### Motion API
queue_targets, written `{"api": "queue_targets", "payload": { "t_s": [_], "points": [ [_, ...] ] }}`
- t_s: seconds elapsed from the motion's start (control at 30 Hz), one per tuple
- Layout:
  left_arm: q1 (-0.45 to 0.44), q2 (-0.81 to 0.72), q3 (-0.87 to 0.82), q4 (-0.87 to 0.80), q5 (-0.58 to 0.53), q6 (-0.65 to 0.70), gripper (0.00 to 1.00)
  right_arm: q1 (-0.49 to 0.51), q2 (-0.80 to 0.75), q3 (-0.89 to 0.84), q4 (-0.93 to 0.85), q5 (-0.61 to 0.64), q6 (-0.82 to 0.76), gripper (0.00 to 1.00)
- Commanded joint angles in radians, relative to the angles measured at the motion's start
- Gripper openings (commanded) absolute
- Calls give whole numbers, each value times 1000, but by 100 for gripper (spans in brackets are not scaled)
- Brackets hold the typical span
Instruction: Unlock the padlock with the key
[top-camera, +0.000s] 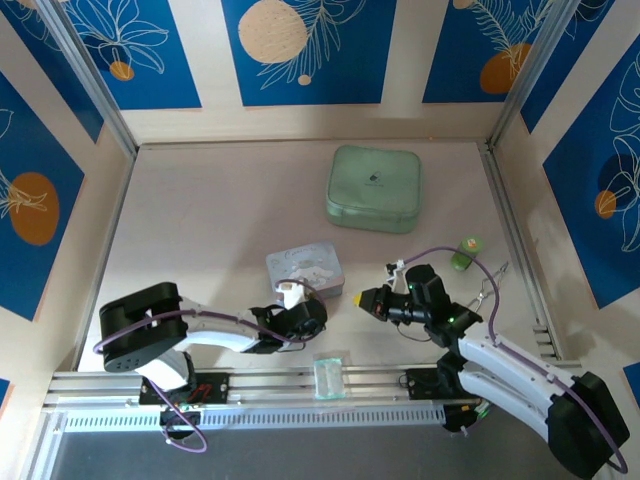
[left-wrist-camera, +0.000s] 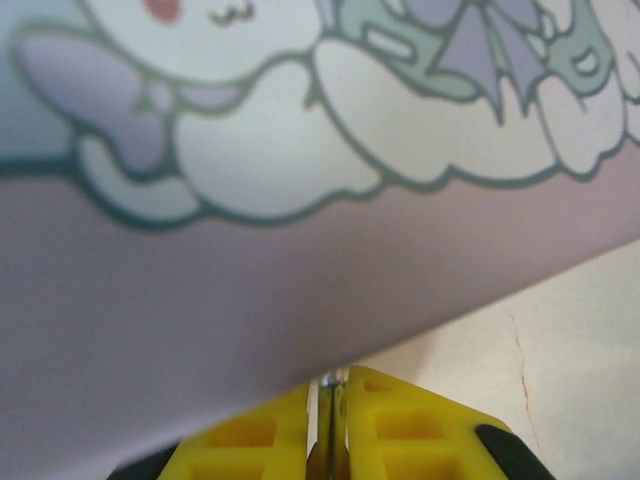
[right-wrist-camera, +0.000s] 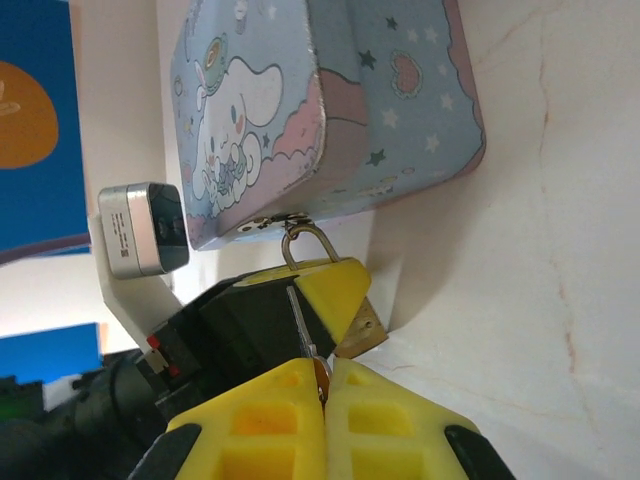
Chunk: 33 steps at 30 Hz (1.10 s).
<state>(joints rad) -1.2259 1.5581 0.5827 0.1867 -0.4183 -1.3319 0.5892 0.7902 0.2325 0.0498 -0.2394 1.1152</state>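
- Padlock (right-wrist-camera: 368, 335) and key (right-wrist-camera: 297, 322) are still apart above a pale table (top-camera: 220, 200), the largest surface, which lies under both sets of fingers.
- A rounded green case (top-camera: 373, 187) lies flat on the table, well beyond both pairs of fingertips and apart from them.
- A blue cartoon tin (right-wrist-camera: 330, 110) with a white long-eared figure on its lid sits just ahead of the left fingers, its clasp side turned towards them.
- The left gripper (left-wrist-camera: 328, 390) has its yellow fingers (right-wrist-camera: 335, 285) drawn narrow, pinching the padlock; a thin strip of silvery metal shows in the slit between them.
- The right gripper (right-wrist-camera: 322, 365) faces the left one, its yellow fingers pressed together on the head of the key.
- The padlock's brass body pokes out beside the left finger. Its thin silver shackle rises past the fingertip and loops through the tin's clasp.
- The key's slim silver blade points out from the right fingertips, still short of the left fingers and the padlock. It is not in the keyhole.
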Motion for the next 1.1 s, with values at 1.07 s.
{"api": "queue_targets", "payload": {
  "t_s": [1.07],
  "points": [
    [48,91,-30,485,-74,-558,3,-14,333,-132,541,-130,300,0]
  ]
}}
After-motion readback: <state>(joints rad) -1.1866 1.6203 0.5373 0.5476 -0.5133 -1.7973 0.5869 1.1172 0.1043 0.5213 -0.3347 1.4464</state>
